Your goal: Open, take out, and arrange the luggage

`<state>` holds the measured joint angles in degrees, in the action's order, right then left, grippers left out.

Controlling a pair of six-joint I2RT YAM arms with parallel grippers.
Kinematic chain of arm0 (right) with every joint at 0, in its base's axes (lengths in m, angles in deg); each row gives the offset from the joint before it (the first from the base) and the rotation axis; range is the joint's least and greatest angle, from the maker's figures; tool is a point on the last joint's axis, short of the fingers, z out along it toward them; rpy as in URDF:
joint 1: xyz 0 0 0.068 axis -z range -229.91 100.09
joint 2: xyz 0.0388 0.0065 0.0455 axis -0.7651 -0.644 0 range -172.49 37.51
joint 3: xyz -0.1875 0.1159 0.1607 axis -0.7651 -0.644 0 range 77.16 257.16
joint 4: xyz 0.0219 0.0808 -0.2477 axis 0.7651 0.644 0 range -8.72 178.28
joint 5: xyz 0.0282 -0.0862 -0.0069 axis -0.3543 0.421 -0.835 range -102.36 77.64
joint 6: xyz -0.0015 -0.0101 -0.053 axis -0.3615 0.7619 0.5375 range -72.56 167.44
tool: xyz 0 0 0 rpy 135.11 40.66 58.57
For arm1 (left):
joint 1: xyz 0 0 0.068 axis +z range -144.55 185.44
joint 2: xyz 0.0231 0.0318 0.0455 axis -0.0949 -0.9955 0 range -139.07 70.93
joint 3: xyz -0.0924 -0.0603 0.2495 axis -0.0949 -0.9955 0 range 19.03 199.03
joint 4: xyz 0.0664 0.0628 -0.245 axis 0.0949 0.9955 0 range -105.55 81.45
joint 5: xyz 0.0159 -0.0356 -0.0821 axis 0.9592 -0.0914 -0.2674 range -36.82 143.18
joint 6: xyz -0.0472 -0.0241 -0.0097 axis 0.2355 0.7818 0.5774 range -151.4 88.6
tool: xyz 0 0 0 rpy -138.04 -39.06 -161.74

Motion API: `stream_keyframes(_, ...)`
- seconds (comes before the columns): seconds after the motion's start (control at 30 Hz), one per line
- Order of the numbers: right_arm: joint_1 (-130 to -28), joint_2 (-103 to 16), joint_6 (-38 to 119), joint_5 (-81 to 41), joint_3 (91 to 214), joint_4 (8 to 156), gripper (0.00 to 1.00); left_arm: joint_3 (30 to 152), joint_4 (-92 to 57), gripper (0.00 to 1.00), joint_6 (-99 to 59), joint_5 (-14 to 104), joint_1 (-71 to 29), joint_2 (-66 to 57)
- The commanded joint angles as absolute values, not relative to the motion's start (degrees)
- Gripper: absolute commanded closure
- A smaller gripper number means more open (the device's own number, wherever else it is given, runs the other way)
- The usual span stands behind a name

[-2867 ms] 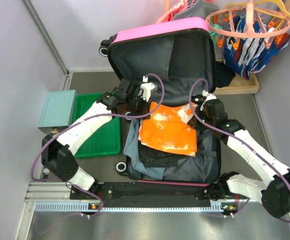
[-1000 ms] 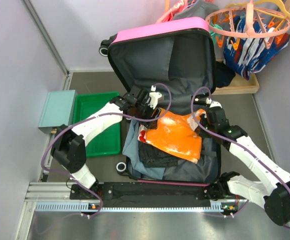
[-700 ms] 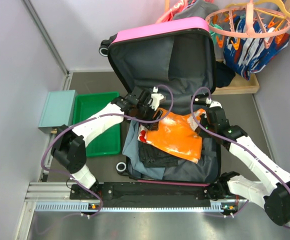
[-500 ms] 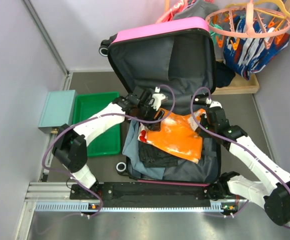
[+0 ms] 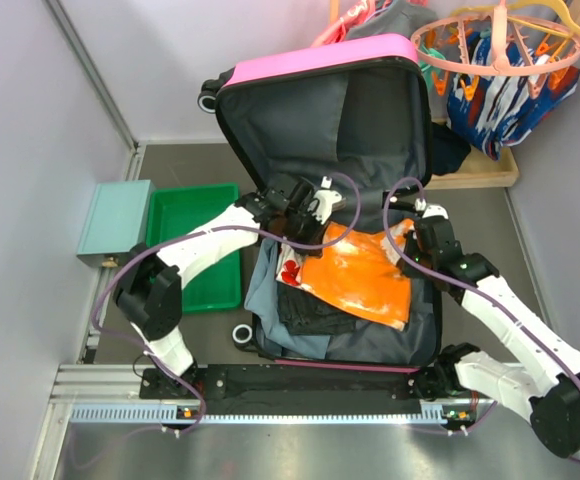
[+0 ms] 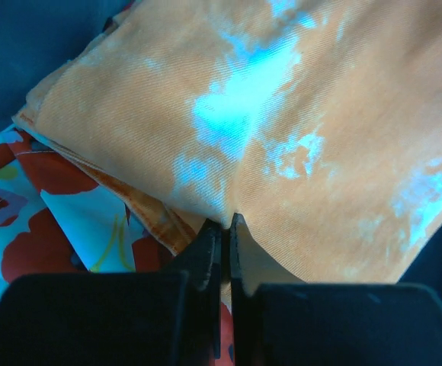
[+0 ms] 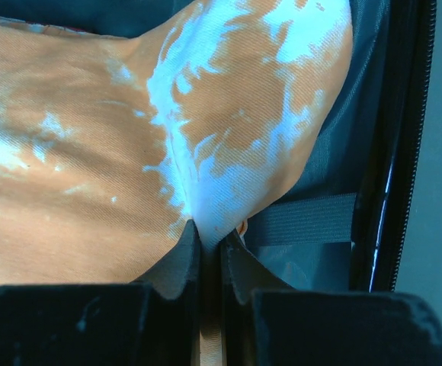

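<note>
- Both arms are extended forward over the opened pink luggage [image 5: 315, 58].
- An orange tie-dyed garment [image 5: 355, 275] is clamped at opposite edges by the left gripper [image 6: 225, 225] and the right gripper [image 7: 209, 235].

The white-shelled left arm [image 5: 195, 248] and right arm [image 5: 510, 315] have black joints, looping purple cables [image 5: 98, 300], and a matte black left end effector [image 6: 225, 225] and right end effector [image 7: 209, 238].

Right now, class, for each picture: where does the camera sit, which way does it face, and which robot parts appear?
Top external: above and behind the robot, looking down on the open luggage; left arm and right arm show.
Left wrist: on the left arm, facing the orange garment; the left end effector pinches it.
Right wrist: on the right arm, facing the same garment; the right end effector pinches it.
Shared: all three show the orange garment.
</note>
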<state>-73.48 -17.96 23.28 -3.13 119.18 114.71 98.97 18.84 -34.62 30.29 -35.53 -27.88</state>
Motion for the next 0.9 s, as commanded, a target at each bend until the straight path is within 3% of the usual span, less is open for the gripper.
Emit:
stream_keyframes(0.0,-73.3,-16.0,24.4,-2.6,122.9,114.7,1.00,101.3,17.8,1.00,-36.1,26.7,-36.4,-20.3)
stream_keyframes(0.47,-73.4,-13.2,26.5,-4.3,131.5,119.4,1.00,102.1,18.6,1.00,-38.1,31.9,-35.6,-12.7)
stream_keyframes(0.63,-73.4,-13.5,25.6,-3.9,129.6,120.3,1.00,98.6,17.1,1.00,-36.6,26.7,-35.5,-16.2)
stream_keyframes(0.77,-73.4,-13.7,25.5,-2.3,126.6,119.6,1.00,99.8,17.4,0.73,-34.5,26.5,-35.5,-22.6)
stream_keyframes(0.87,-73.4,-13.9,25.2,-0.1,125.5,120.0,1.00,101.5,18.5,0.60,-32.5,29.7,-35.5,-26.5)
